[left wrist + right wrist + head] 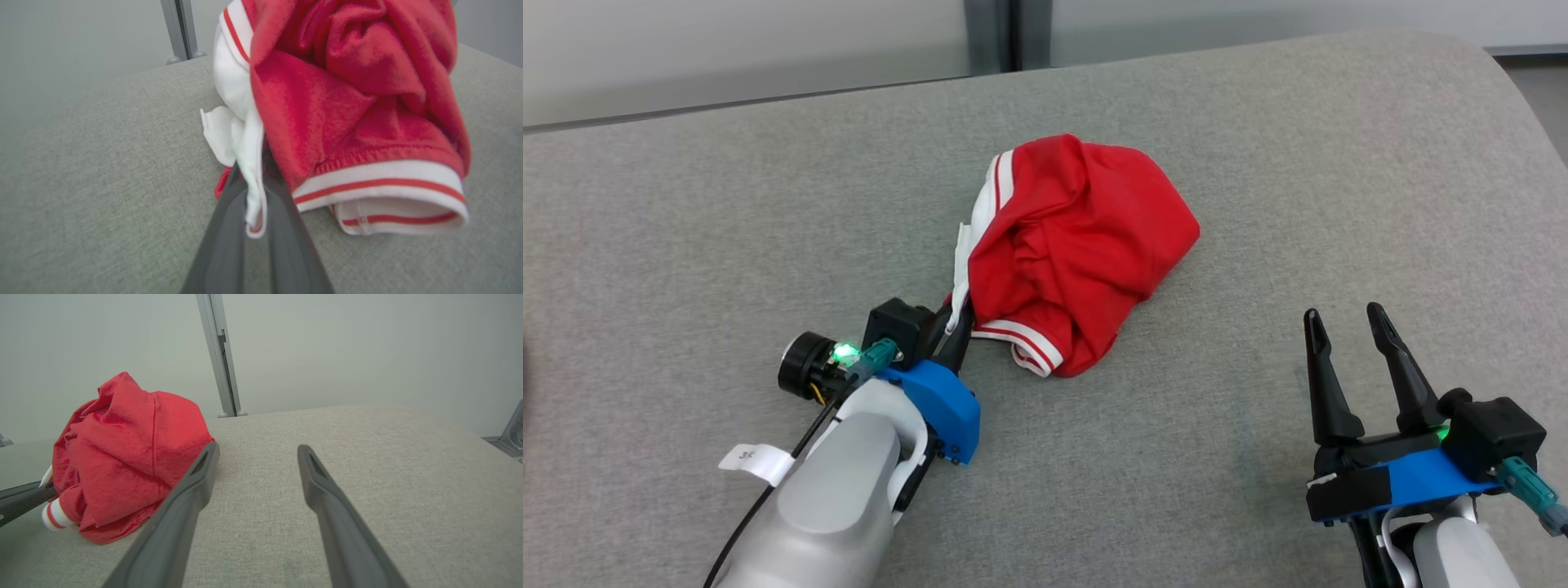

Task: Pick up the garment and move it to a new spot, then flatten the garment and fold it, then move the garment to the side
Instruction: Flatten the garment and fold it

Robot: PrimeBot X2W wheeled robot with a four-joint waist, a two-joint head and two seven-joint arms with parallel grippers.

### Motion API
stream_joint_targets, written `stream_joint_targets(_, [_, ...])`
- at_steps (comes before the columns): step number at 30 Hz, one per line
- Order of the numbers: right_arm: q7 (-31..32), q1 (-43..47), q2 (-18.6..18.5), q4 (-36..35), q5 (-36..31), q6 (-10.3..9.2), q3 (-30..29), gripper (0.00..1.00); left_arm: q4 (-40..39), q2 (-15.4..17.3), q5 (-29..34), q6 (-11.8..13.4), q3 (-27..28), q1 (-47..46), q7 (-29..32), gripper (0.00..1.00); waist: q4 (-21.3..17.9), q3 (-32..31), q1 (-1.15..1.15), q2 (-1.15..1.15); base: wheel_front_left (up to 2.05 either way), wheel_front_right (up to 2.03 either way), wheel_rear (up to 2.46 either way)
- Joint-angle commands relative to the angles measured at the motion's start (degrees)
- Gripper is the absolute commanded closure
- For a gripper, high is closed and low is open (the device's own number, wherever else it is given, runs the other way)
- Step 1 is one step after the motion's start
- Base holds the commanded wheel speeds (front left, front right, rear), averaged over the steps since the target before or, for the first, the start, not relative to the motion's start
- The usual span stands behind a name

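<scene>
Loosely bunched red garment, white striped cuff, woven grey surface.

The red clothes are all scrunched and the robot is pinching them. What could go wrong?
The left jaws pinch only the thin white edge of the red garment, so it might slip out on lifting.
The garment is bunched up; hanging from one edge it could twist and be hard to flatten.
The right jaws stand open, apart from the cloth on the grey cushion, so nothing would catch the other side.
</scene>
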Motion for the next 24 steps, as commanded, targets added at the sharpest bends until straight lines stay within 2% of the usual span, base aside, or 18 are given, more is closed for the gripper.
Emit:
stream_joint_targets(1, [-0.4,0.2,-0.3,0.2,-0.1,0.03,-0.2,0.00,-0.6,0.4,-0.1,0.0,0.2,-1.0,-0.3,1.00,0.4,-0.2,0.00,0.00,0.00,0.00,0.00])
stream_joint_targets(6, [-0.4,0.8,-0.3,0.7,0.5,0.03,-0.3,0.00,-4.0,1.6,0.0,0.0,2.7,-0.6,-0.3,1.00,2.3,-2.2,0.00,0.00,0.00,0.00,0.00])
stream_joint_targets(13, [-0.5,2.0,-0.3,1.9,1.0,0.03,-0.3,0.00,-10.8,4.7,1.2,1.5,7.5,2.3,-0.3,1.00,5.8,-5.7,0.00,0.00,0.00,0.00,0.00])
stream_joint_targets(24, [-0.6,3.7,-0.3,2.9,1.4,0.03,-0.6,0.00,-18.9,12.2,1.8,4.4,13.5,10.4,-0.3,1.00,9.6,-8.8,0.00,0.00,0.00,0.00,0.00])
